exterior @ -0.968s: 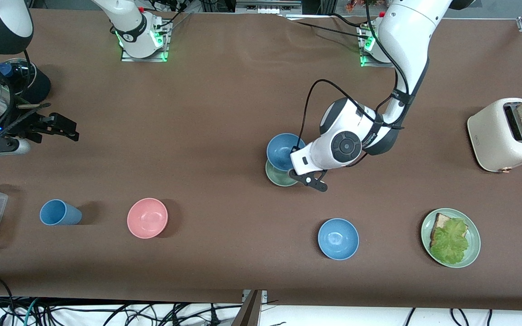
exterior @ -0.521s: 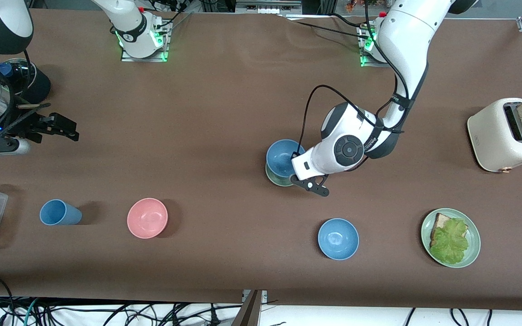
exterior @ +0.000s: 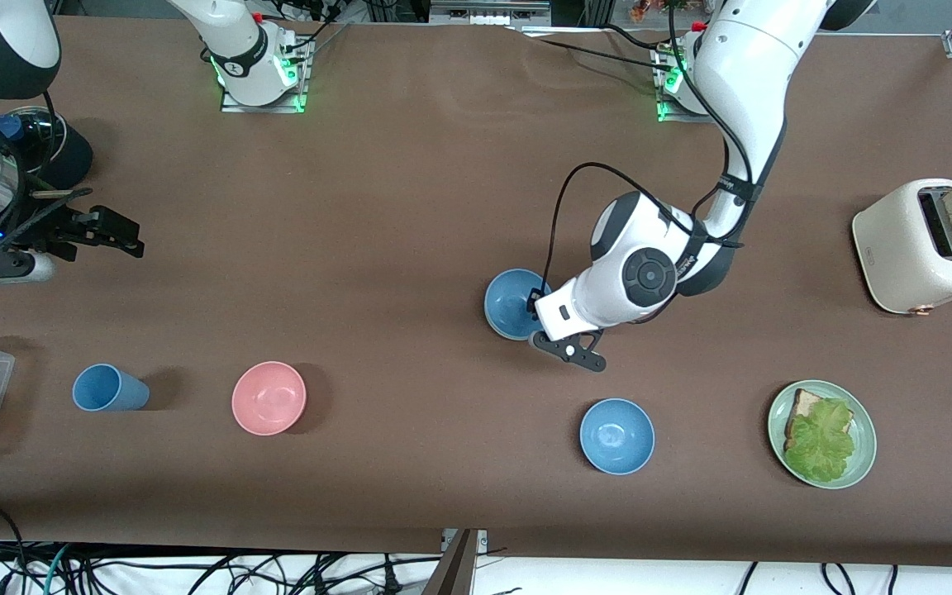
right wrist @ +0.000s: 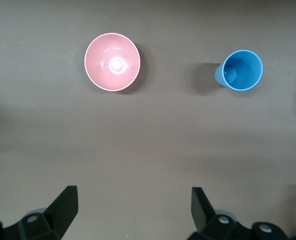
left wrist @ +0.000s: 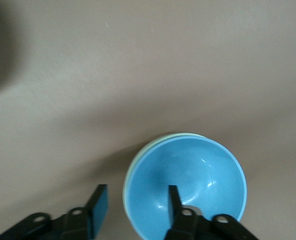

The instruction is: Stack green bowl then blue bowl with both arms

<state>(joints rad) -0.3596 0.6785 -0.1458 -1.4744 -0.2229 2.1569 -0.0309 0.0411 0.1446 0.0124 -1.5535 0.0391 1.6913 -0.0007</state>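
Lowest in the front frame, nearest the camera, sit a spare blue bowl (exterior: 616,435) and a green plate (exterior: 821,434) with lettuce and bread. A little higher, toward my right arm's end of the bench (exterior: 377,207), are the pink bowl (exterior: 268,397) and the blue cup (exterior: 110,387).

At the middle of the frame is the stack. The blue bowl (exterior: 511,304) sits nested in the green bowl (left wrist: 160,138), of which my left wrist view shows only a thin rim along one side. My left pincer (left wrist: 137,190) is above this stack with its jaws parted. One finger (left wrist: 174,200) is over the blue bowl, the other is beyond its edge, and neither presses the wall, so it holds nothing.

Higher up, near my right arm's end, my right pincer (right wrist: 133,190) waits over bare bench, spread wide and empty. The toaster (exterior: 922,246) stands toward my left arm's end.

I judge the stacking essentially done, and little danger lies in my left pincer's exit. If I draw it away sideways rather than straight up, the fingers should pass clear above the blue rim. The green rim shows on one side only, so the blue bowl may sit slightly off-centre and could rock if nudged.
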